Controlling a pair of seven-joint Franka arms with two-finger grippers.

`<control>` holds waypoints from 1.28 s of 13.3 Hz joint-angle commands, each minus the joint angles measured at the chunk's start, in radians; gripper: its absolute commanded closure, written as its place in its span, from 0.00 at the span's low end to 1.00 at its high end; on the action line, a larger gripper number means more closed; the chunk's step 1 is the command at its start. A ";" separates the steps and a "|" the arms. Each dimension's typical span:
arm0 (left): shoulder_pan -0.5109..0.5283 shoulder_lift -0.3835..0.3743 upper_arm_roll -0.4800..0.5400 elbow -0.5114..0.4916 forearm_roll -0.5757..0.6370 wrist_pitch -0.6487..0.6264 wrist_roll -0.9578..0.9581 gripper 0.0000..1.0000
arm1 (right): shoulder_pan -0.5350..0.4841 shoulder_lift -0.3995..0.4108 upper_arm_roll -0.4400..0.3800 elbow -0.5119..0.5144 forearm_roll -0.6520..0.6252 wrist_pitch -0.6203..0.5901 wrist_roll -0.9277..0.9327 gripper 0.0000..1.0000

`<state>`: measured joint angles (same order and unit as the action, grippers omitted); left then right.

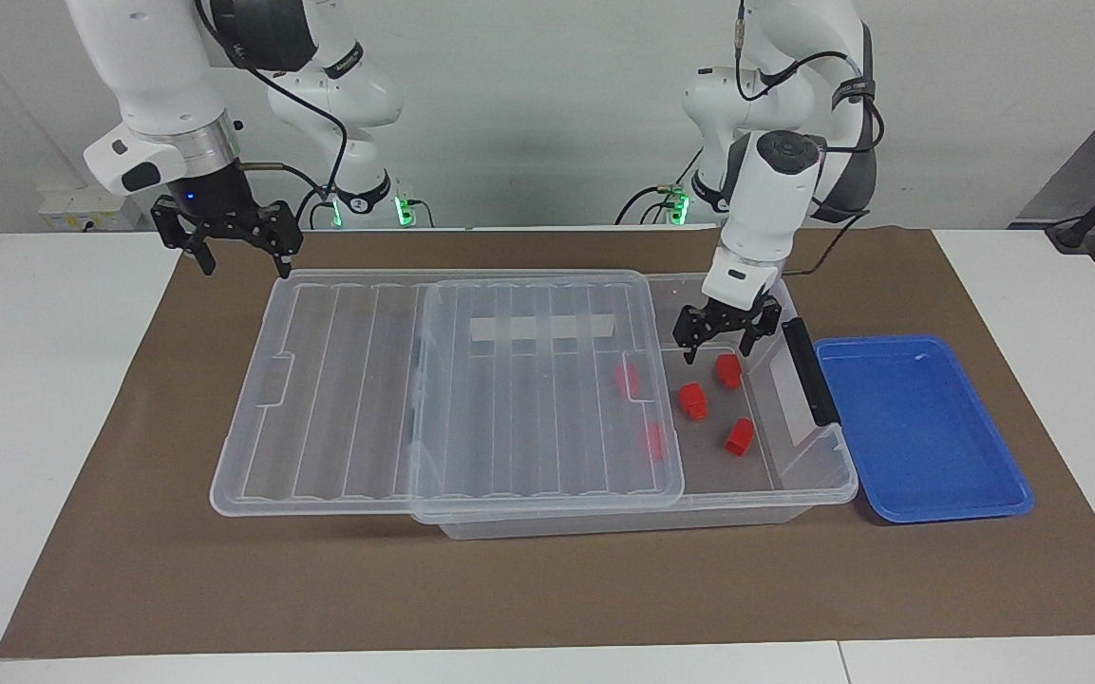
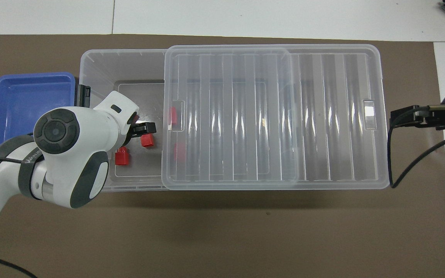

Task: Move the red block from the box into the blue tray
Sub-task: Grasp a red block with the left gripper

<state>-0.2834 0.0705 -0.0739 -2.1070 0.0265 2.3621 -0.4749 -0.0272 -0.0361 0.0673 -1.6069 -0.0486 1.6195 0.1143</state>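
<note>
The left gripper [image 1: 719, 341] is hanging with fingers apart inside the box [image 1: 799, 494], just above the red block [image 1: 727, 370] lying on the box floor near the black handle [image 1: 810, 370]. The blue tray [image 1: 927, 494] is sitting beside the box's handle end. The right gripper [image 1: 236, 255], fingers spread, is hovering by the box's slid-back lid [image 1: 338, 399].

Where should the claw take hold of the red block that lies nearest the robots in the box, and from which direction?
From straight above, through the uncovered end of the box. The open left claw should probably close across the narrower sides of the red block, which lies free of the others.
</note>
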 commanded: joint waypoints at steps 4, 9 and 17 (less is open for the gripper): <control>-0.005 0.110 0.009 -0.021 0.025 0.112 -0.008 0.00 | -0.020 0.030 -0.004 0.048 0.039 -0.058 0.036 0.00; -0.022 0.120 0.009 -0.085 0.052 0.172 -0.044 0.00 | -0.028 0.028 -0.006 0.044 0.039 -0.058 0.030 0.00; -0.039 0.120 0.011 -0.085 0.053 0.172 -0.074 0.62 | -0.031 0.028 -0.006 0.044 0.039 -0.059 0.027 0.00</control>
<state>-0.3046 0.1985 -0.0768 -2.1713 0.0571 2.5093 -0.5201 -0.0471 -0.0110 0.0583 -1.5694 -0.0249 1.5712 0.1288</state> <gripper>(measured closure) 0.427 0.000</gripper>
